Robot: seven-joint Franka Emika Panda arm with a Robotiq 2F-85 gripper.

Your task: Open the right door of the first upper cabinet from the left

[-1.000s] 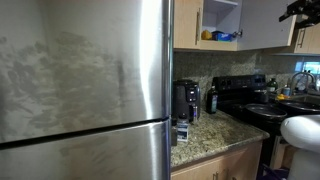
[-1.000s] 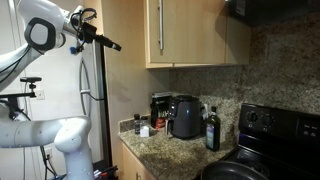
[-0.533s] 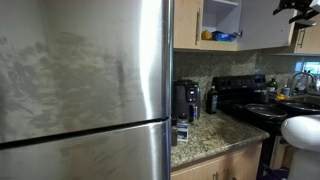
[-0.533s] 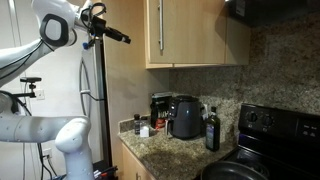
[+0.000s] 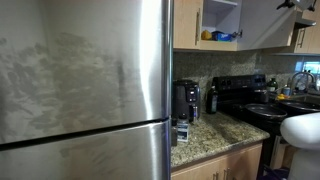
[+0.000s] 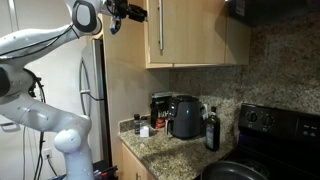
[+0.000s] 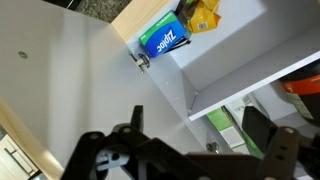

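The first upper cabinet (image 5: 226, 12) shows its white shelved interior, holding a blue box (image 7: 163, 40) and yellow items (image 5: 208, 35). Its right door (image 5: 266, 24) stands swung open, with its pale inner face showing in an exterior view and in the wrist view (image 7: 90, 85). Its tan outer face (image 6: 200, 30) and silver bar handle (image 6: 159, 28) show in an exterior view. My gripper (image 6: 137, 13) is open and empty, just beside the door's handle edge near its top. It sits at the frame's top edge in an exterior view (image 5: 300, 4). In the wrist view the fingers (image 7: 200, 140) frame the shelves.
A large steel fridge (image 5: 85, 90) fills the near side. On the granite counter (image 5: 212, 135) stand an air fryer (image 6: 183, 115) and a dark bottle (image 6: 211, 130). A black stove (image 6: 278, 125) and a range hood (image 6: 272, 8) lie past the cabinet. The arm's white base (image 6: 70, 140) stands beside the counter.
The arm has swung up and toward the cabinet, and the gripper now sits by the door's handle edge. The door stands open in all frames.
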